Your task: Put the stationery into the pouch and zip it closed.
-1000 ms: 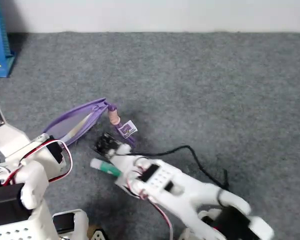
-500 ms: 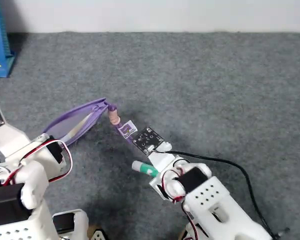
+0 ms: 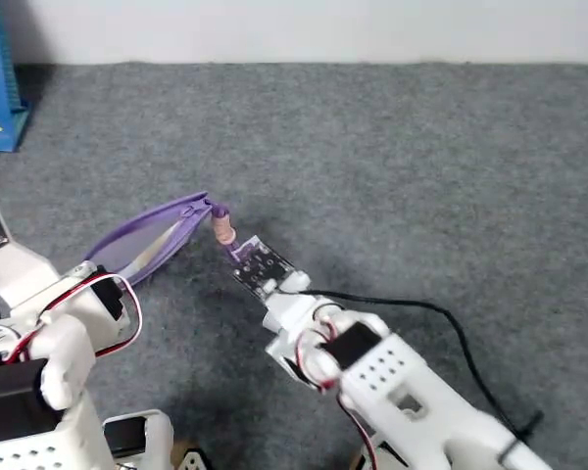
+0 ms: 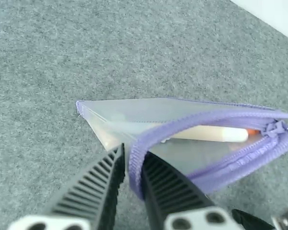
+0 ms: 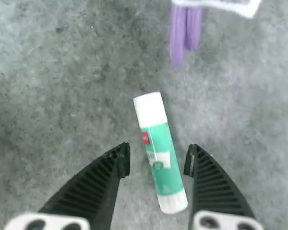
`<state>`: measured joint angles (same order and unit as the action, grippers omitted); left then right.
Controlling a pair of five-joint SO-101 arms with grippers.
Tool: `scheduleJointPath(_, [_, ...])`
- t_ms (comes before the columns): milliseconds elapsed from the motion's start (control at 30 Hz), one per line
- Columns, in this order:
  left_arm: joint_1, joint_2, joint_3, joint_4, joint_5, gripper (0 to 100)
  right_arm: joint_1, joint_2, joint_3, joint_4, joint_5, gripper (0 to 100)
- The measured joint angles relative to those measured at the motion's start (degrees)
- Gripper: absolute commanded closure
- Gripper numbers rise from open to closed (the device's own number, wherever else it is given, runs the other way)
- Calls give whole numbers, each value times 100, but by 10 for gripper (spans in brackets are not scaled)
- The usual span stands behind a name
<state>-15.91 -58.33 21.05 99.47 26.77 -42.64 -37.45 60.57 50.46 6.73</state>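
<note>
Right end effector (image 5: 157, 151): jaws spread wide, straddling the glue stick (image 5: 158, 143), which lies flat on the grey tabletop (image 3: 421, 147), not yet gripped.
Left end effector (image 4: 131, 155): pinched narrow on the purple zip edge of the pouch (image 4: 149, 112), its mouth gaping open.
Pouch: just beyond the glue stick, a pen (image 4: 206, 134) already inside.
Risk: the round stick could roll or squirt free if the jaws close off-centre; a snagged zip tag (image 5: 221, 5) could drag the pouch from the left grip.
</note>
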Motion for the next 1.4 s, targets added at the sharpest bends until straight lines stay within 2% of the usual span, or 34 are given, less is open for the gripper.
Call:
scheduleJointPath(200, [0, 0, 0, 0, 0, 989, 0, 1688, -844, -53, 0, 825])
scheduleJointPath(267, [0, 0, 0, 0, 0, 989, 18, 2154, -1037, -53, 0, 868])
scheduleJointPath(333, [0, 0, 0, 0, 0, 989, 70, 2470, -1143, -53, 0, 950])
scheduleJointPath(367, [0, 0, 0, 0, 0, 989, 105, 2558, -1178, -53, 0, 991])
scheduleJointPath(467, [0, 0, 0, 0, 0, 989, 132, 2611, -1213, -211, 0, 967])
scheduleJointPath(700, [0, 0, 0, 0, 0, 989, 141, 2593, -1213, -264, 0, 991])
scheduleJointPath(867, [0, 0, 0, 0, 0, 989, 141, 1697, -1213, 237, 0, 991])
scheduleJointPath(1067, [0, 0, 0, 0, 0, 989, 141, -158, -1213, 897, 246, 991])
scheduleJointPath(1267, [0, 0, 0, 0, 0, 989, 132, -1855, -1319, 1011, 422, 991])
scheduleJointPath(1400, [246, 0, -35, 0, 0, 989, -229, -2602, -1732, 905, 334, 991])
